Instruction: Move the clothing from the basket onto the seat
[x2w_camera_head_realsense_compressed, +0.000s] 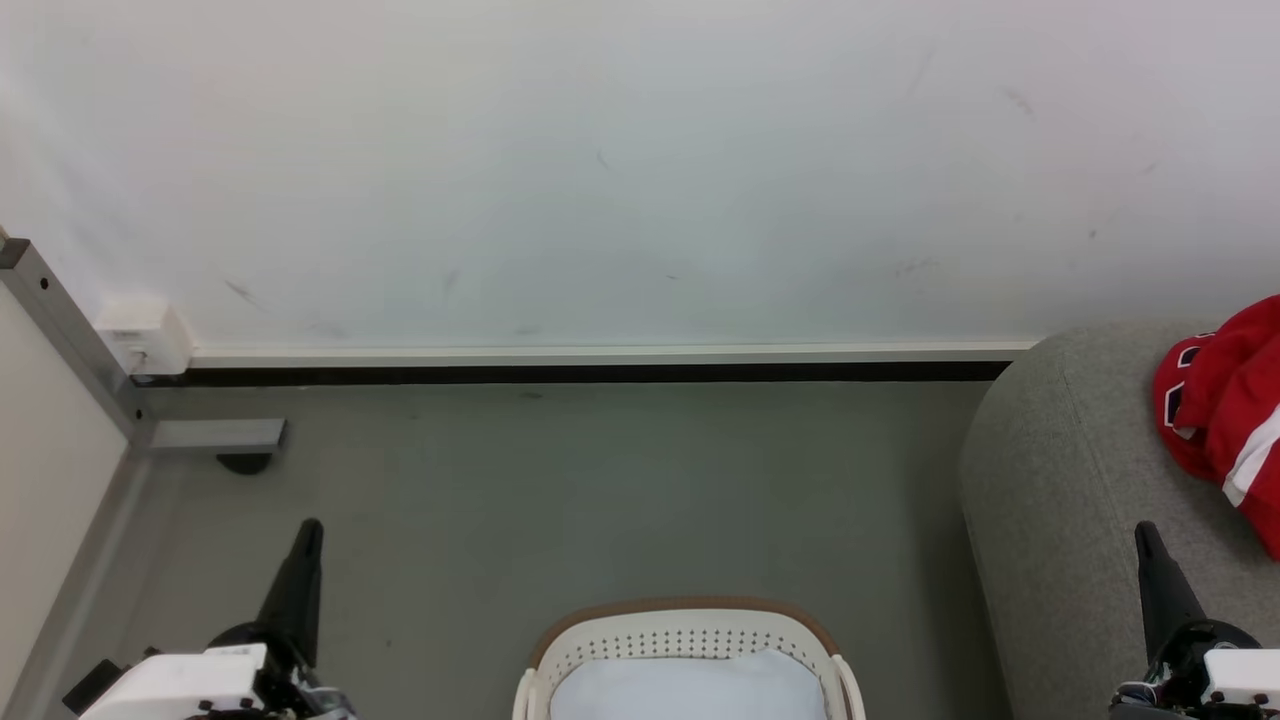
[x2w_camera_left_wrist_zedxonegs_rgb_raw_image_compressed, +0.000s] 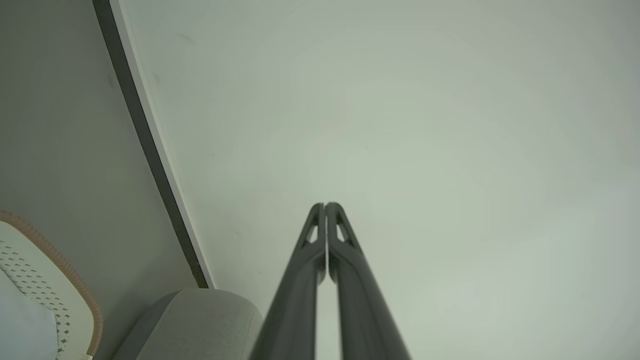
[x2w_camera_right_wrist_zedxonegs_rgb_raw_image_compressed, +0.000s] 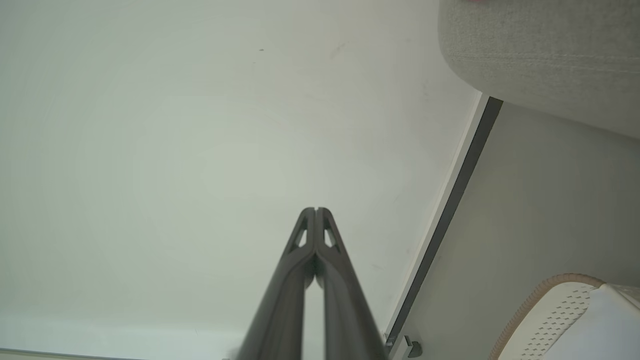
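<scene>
The wall (x2w_camera_head_realsense_compressed: 640, 170) and floor (x2w_camera_head_realsense_compressed: 560, 490) ahead of me present no hazard. The seat (x2w_camera_head_realsense_compressed: 1060, 520) stands at my right, its rounded flank just beside the right arm. A careless swing there could drag the fingers across the upholstery.

The basket (x2w_camera_head_realsense_compressed: 690, 625) sits low and centre, and I can see only its far end. That end shows the white liner (x2w_camera_head_realsense_compressed: 690, 685) and nothing red. The near part is cut off, so I cannot confirm it is empty. Calling the job finished on this evidence is my main risk, and pinching the liner by mistake is the second.

The clothing (x2w_camera_head_realsense_compressed: 1225, 400) lies bunched on the seat at the frame's right edge. Its far side is unseen, so I cannot rule out overhang and slipping.

The left gripper (x2w_camera_head_realsense_compressed: 312, 525) and right gripper (x2w_camera_head_realsense_compressed: 1143, 530) each have their fingers pressed together, holding nothing.
</scene>
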